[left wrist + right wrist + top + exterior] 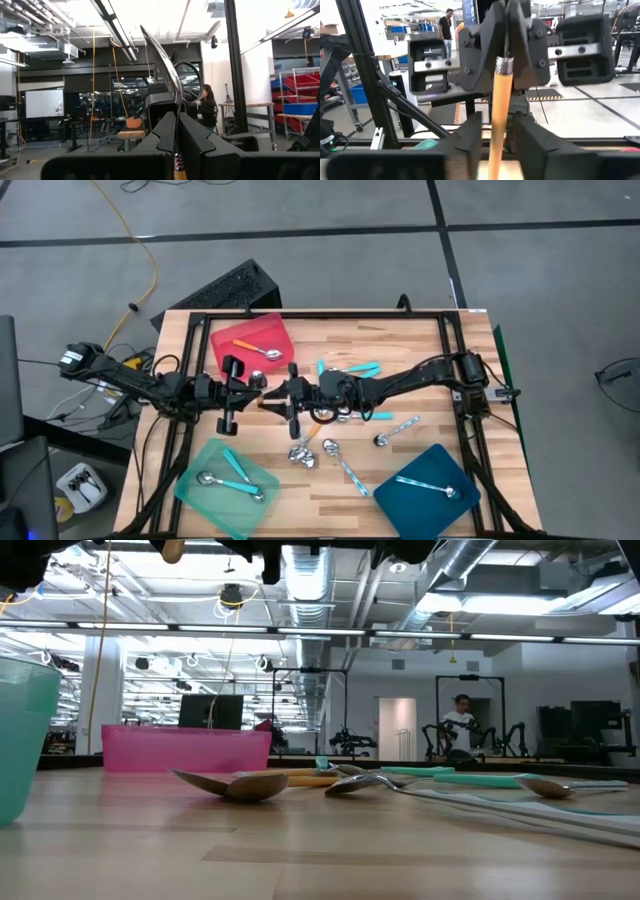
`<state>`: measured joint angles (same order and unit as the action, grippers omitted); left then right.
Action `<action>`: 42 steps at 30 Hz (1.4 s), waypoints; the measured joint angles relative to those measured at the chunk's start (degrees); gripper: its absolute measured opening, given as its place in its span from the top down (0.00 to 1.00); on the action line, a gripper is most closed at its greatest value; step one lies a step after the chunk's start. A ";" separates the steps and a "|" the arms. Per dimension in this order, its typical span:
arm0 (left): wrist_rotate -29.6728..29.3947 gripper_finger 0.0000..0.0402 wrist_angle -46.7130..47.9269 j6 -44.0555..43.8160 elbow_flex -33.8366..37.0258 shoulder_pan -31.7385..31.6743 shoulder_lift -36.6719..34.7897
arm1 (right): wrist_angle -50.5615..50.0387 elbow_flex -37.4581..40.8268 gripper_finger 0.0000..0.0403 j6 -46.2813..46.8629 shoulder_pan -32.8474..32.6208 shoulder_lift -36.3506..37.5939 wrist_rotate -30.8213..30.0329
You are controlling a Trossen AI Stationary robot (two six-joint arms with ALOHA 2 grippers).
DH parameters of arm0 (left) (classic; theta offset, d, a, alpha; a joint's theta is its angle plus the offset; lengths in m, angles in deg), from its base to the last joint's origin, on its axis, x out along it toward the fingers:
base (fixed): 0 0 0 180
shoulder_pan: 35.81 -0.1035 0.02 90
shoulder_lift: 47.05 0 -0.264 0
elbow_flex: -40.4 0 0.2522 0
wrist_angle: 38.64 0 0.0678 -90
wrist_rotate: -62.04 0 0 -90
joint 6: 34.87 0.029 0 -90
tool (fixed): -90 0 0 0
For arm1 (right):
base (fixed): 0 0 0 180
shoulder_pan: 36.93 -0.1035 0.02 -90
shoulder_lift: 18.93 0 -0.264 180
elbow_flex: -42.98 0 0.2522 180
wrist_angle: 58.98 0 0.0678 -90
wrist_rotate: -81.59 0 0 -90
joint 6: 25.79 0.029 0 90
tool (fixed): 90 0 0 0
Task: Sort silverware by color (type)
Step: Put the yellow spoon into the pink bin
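**Above the middle of the counter: an orange spoon hangs between two arms**

Far left on the counter [400, 340], the red tray [232, 332] carries one orange-handled spoon [256, 348]. Nearer the front edge, the mint-green tray [205, 465] has two turquoise-handled spoons [232, 480] in it.

The left gripper [176, 117] is up in the air, its fingers pinched tight on the spoon in play [497, 115]. They bite on the narrow metal neck, with the shiny bowl poking out beyond them and the orange handle pointing at the other arm.

Facing it nose to nose is the right gripper [496, 125]. Its fingers [470, 135] stand a little apart, one on each side of the handle, and I read a sliver of gap on both sides, so no squeeze from that arm.

This is a light, stiff piece that won't bend or break, but it is thin and smooth. My call is that the polished bowl would slide out of a pinch, so the flat middle of the handle is the safer hold.

Below the arms, loose spoons [335, 452] lie scattered on the wood. Far right, the dark-blue tray [455, 505] holds a pale blue-handled spoon [425, 485].
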<state>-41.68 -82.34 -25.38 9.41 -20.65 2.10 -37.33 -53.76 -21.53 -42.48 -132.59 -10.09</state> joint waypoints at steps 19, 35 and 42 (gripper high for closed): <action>-0.11 1.00 -0.79 0.78 0.00 -0.73 -0.01 | 0.56 0.00 0.66 0.86 0.94 0.04 0.27; -0.30 1.00 -1.01 0.55 0.00 -1.20 0.00 | 1.18 0.00 0.66 1.73 1.89 0.02 0.53; -0.26 1.00 -0.84 0.75 0.00 -1.18 0.00 | 0.80 0.00 0.63 1.75 1.95 0.02 0.51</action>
<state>-41.94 -83.18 -24.63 9.41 -21.83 2.10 -36.53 -53.76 -19.77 -40.53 -132.57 -9.58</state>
